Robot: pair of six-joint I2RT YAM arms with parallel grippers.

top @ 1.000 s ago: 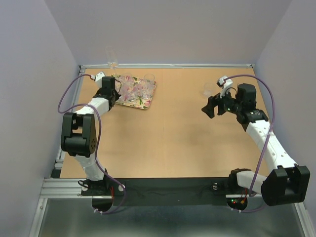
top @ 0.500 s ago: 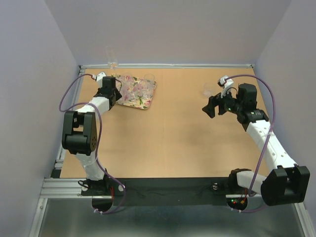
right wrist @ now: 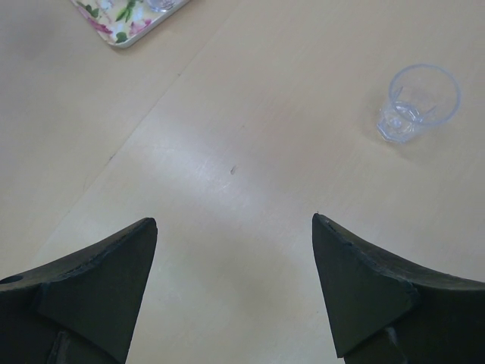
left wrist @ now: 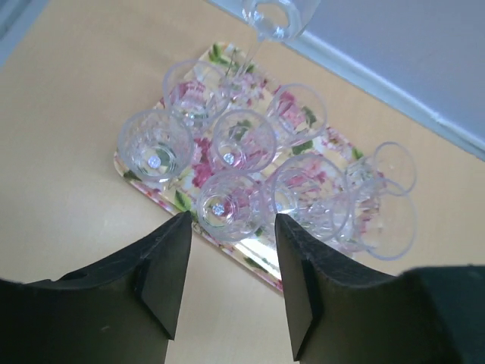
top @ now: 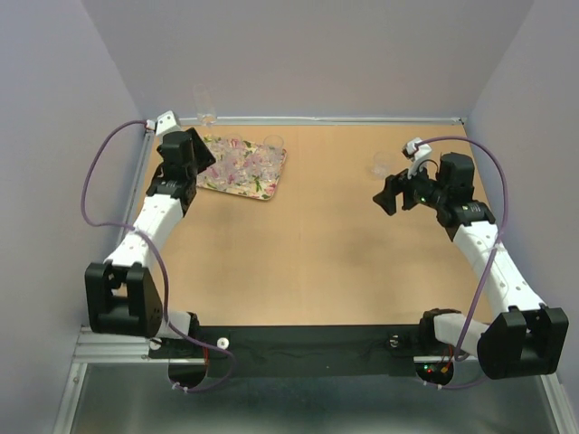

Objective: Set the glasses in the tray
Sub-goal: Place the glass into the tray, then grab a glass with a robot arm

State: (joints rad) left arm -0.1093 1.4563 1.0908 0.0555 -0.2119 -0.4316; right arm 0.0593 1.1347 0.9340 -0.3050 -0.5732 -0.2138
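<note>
The flowered tray (top: 258, 187) lies at the back left of the table and holds several clear glasses (left wrist: 242, 141). From the left wrist view the glasses stand upright and close together on the tray (left wrist: 254, 256). My left gripper (top: 203, 157) hovers over the tray's near-left edge, open and holding nothing (left wrist: 231, 221). One more glass (top: 383, 164) stands alone on the table at the back right, also seen as a small tumbler (right wrist: 417, 103). My right gripper (top: 390, 193) hangs open just in front of that glass, empty (right wrist: 233, 220).
A tall stemmed glass (top: 206, 105) stands on the tray at its back left corner, its bowl showing in the left wrist view (left wrist: 274, 17). A glass (top: 274, 142) sits at the tray's far right corner. The tray's corner (right wrist: 125, 23) shows in the right wrist view.
My left gripper has opened and drawn back and up from the tray, and the left arm's elbow has swung out to the left. The right arm has barely moved.
</note>
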